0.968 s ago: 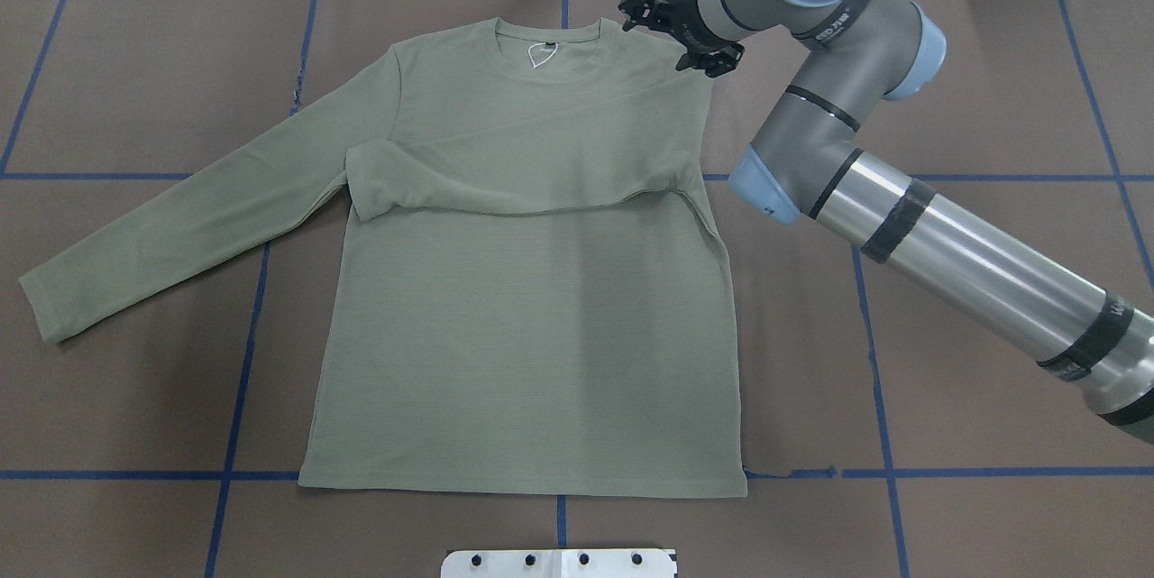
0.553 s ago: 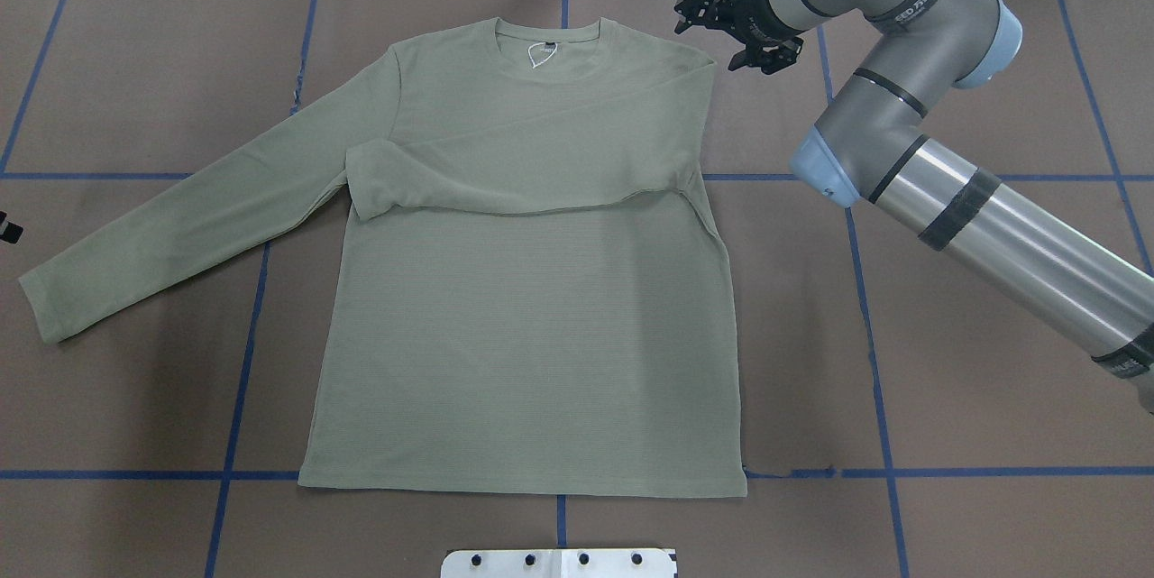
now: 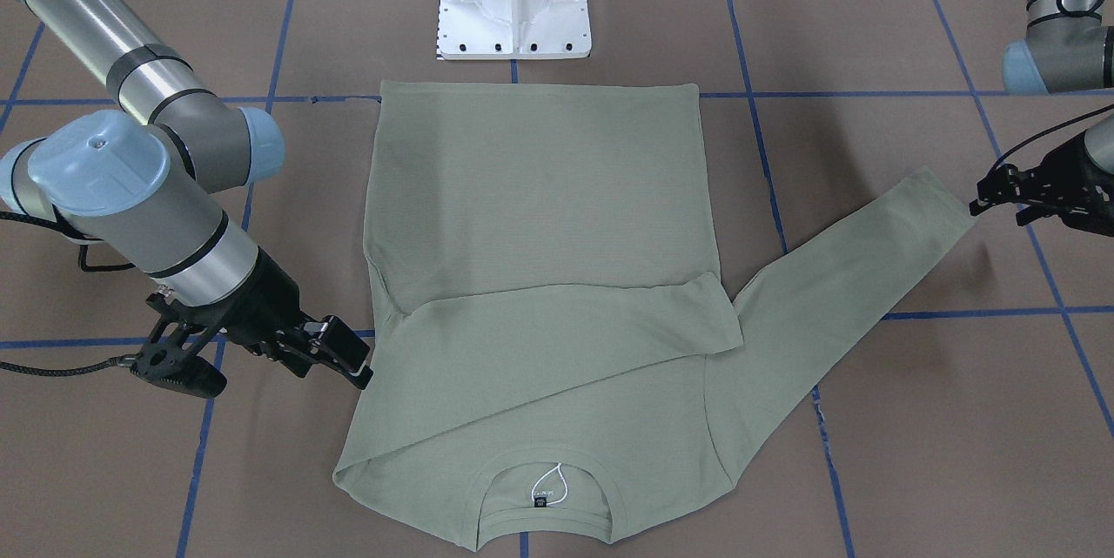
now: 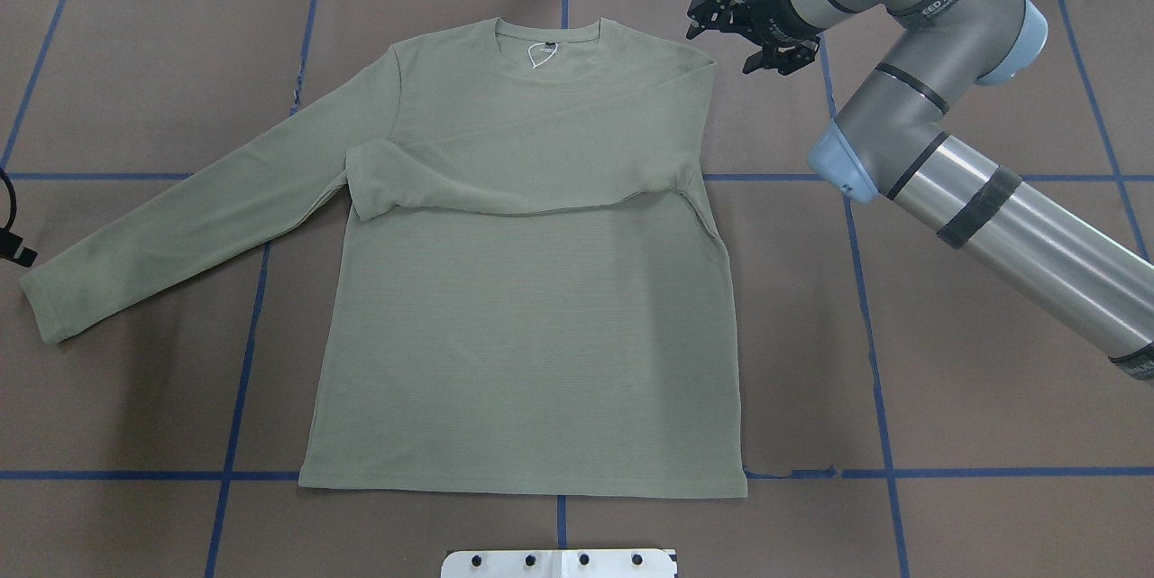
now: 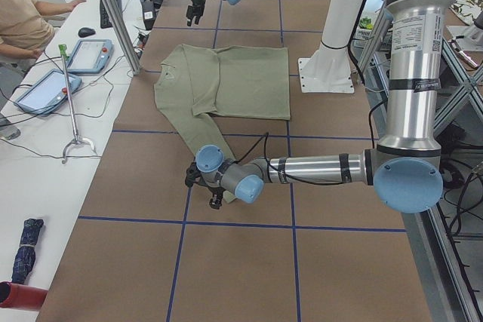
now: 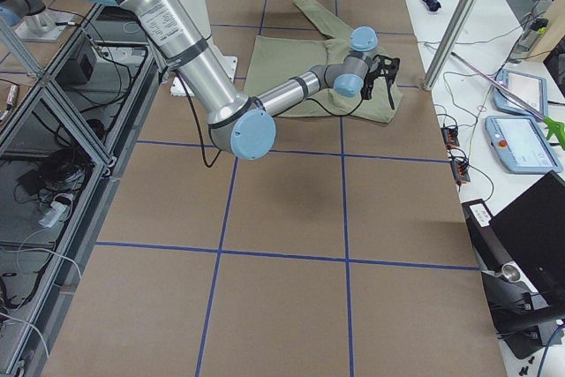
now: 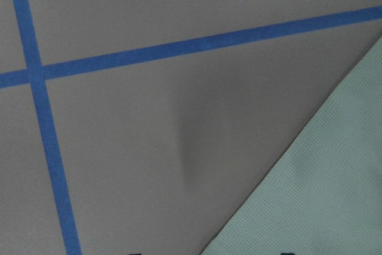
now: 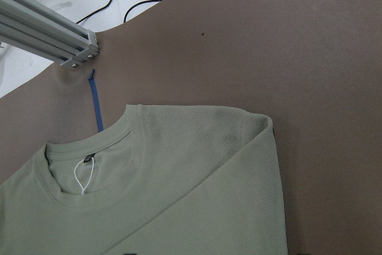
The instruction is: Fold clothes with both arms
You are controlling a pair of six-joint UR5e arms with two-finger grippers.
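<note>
beside shirt (image 4: 532,334) shoulder edge — right hand (image 4: 724,39), apart

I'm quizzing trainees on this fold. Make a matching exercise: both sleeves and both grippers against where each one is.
1. left-side sleeve
2. right-side sleeve
3. left gripper
4. right gripper

A. beside the shoulder, touching no cloth
B. folded across the shirt front
C. stretched out flat on the table
D. near a cuff

Pairs: 1-C, 2-B, 3-D, 4-A
</note>
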